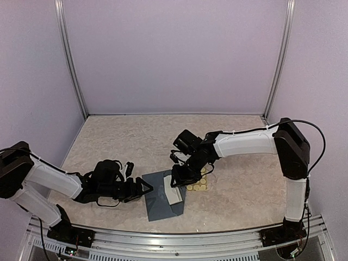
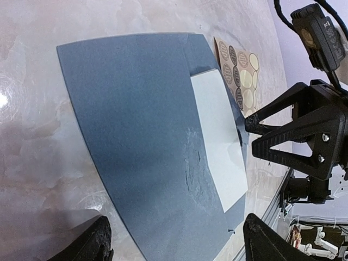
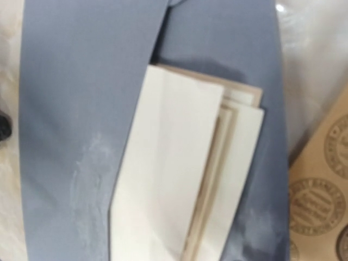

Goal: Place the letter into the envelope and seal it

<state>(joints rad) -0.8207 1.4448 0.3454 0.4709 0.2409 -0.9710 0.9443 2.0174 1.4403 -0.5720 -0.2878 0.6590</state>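
Looking down from the top camera: envelope point(image 1: 159, 200) flat on the desk point(image 1: 119, 141) near the front edge, between the two arms.

Letter point(image 1: 174, 194) folded, white side up, on the envelope's right part. The right wrist view shows one long edge slipped under a blue layer and the rest uncovered, with the folded layers fanning slightly at the exposed edge. Letter not fully in.

Left hand point(image 1: 145, 187) low at the envelope's left edge, fingers wide apart, holding nothing.

Right hand point(image 1: 179, 176) over the letter, tips at its right edge. Contact unclear. Its fingers are partly apart.

Sticker sheet point(image 1: 198, 181) on the desk just right of the envelope.

Pale scuffs on the envelope's face beside the letter.
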